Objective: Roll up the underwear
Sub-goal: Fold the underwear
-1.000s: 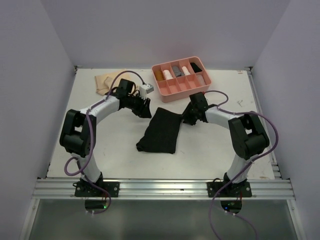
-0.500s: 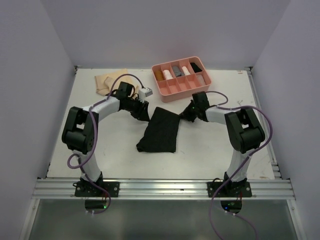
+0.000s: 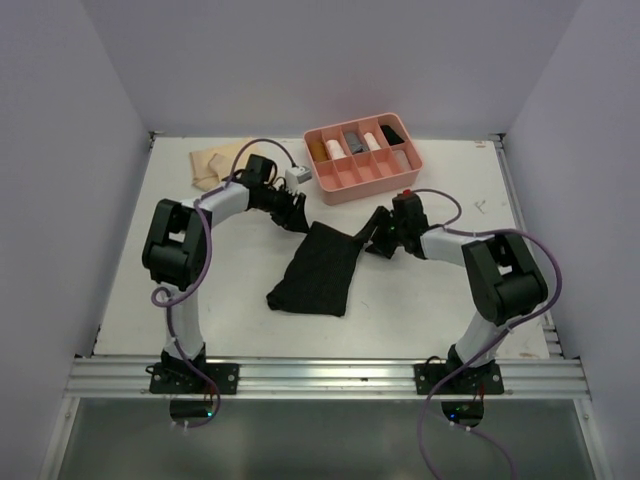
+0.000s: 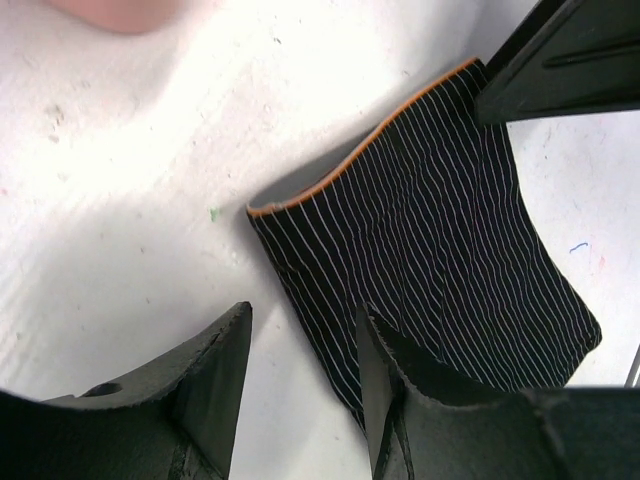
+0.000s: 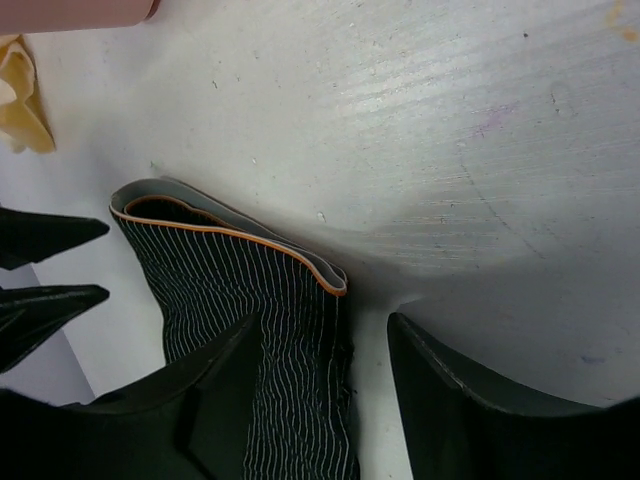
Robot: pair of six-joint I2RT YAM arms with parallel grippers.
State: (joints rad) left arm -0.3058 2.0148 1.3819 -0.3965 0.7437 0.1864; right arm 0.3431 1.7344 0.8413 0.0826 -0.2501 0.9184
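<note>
Black underwear (image 3: 315, 268), finely striped in white with an orange-edged waistband, spread flat on the table (image 3: 420, 310) at mid-frame in the top view, waistband toward the top. Left gripper (image 3: 296, 214) at its upper left corner, jaws parted, nothing clamped, one finger over the cloth's edge. Right gripper (image 3: 373, 237) at the upper right corner, jaws likewise wide apart, gripping nothing, one finger above the fabric. Pale tan underwear (image 3: 210, 165) crumpled in the upper left, well apart. Pink tray (image 3: 372, 190) just beyond both grippers, rolled pieces in its rear compartments.
</note>
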